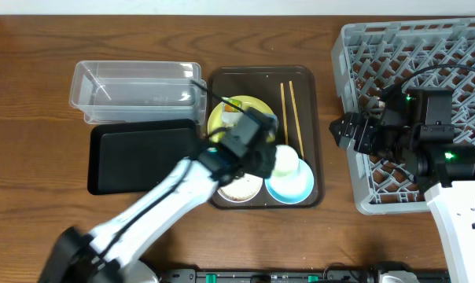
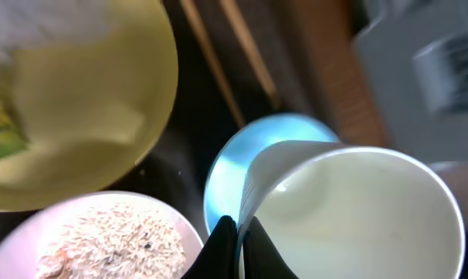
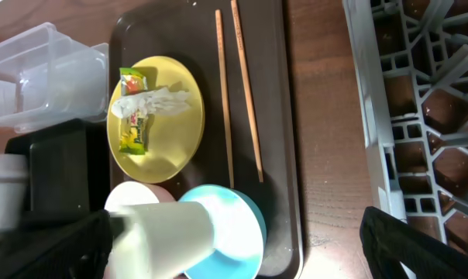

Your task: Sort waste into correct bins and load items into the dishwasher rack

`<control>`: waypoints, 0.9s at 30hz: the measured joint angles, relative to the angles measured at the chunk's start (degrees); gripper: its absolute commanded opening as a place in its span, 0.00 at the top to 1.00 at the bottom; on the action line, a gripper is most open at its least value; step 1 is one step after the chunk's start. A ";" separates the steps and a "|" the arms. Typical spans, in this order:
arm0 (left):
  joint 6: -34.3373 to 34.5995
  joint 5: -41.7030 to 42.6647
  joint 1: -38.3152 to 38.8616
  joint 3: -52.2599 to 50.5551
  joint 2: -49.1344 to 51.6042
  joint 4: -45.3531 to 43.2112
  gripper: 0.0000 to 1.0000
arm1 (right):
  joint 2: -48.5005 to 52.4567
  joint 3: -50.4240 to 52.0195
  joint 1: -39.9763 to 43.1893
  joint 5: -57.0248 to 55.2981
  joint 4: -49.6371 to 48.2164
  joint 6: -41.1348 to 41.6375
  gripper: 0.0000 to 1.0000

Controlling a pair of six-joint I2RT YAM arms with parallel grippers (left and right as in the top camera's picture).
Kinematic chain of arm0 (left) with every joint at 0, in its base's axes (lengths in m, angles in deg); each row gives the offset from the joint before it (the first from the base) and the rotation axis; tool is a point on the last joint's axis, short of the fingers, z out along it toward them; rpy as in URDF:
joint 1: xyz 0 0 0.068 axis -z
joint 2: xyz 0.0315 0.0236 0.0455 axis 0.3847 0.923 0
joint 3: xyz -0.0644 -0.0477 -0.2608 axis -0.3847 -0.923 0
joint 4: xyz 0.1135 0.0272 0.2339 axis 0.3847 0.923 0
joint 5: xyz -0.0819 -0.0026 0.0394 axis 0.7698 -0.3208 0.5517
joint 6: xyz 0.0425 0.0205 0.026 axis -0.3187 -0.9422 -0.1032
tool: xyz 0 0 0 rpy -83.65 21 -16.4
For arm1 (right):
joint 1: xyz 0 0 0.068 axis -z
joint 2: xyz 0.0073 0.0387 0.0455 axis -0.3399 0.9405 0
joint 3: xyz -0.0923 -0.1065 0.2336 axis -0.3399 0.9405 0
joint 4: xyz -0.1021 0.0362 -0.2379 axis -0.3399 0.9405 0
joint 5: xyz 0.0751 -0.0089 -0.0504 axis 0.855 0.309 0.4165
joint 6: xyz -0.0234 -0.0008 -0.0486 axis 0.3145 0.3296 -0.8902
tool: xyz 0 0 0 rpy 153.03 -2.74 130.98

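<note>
1. Left gripper (image 2: 238, 232) clamps the white cup's (image 2: 350, 209) rim; we see it tipped over the light-blue bowl (image 1: 300, 189).
2. Right gripper (image 1: 336, 131) hangs spread at the dishwasher rack's (image 1: 426, 47) edge, near the brown tray (image 1: 308, 110).
3. Our plate (image 3: 168, 132) holds wrapper (image 3: 133, 132) and scrap (image 3: 153, 101), beside the chopsticks (image 3: 224, 101).

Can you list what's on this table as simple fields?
Left gripper: shut on the white cup at its rim, partly over the blue bowl
Right gripper: by the rack, open and empty
Plate: holds wrapper and white scrap
Chopsticks: on the brown tray
Rice: in a pale bowl
</note>
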 measured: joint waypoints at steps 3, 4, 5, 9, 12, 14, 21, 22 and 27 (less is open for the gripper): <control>0.00 5.49 -5.49 0.13 -5.53 0.00 0.94 | 0.00 -0.02 0.00 0.90 -0.96 -1.66 0.02; -0.02 9.09 -8.63 0.22 -7.41 -0.02 0.94 | 0.00 -0.02 0.00 2.51 -1.81 -3.28 0.04; -0.13 12.70 -11.47 0.33 -8.68 -0.09 0.94 | 0.00 -0.04 0.00 4.76 -2.82 -5.20 0.04; -0.90 32.41 -23.69 0.57 -10.54 -1.51 0.94 | 0.00 -0.11 -0.04 18.99 -7.34 -13.09 0.08; -1.11 47.69 -30.67 0.59 -10.23 -1.95 0.94 | 0.00 -0.13 -1.55 29.24 -12.70 -15.82 0.09; -1.14 55.76 -33.20 0.59 -10.19 -2.03 0.94 | 0.00 -0.20 -4.46 34.03 -16.13 -16.46 0.08; -1.16 69.61 -34.75 0.59 -10.19 -2.89 0.94 | 0.00 -0.20 -17.16 37.73 -24.96 -16.37 0.08; -1.14 70.49 -34.75 0.59 -10.16 -2.89 0.94 | 0.00 -0.20 -18.71 37.05 -26.16 -16.09 0.10; -1.16 72.89 -34.75 0.59 -10.16 -2.97 0.94 | 0.13 -0.24 -23.32 34.88 -30.60 -14.75 0.20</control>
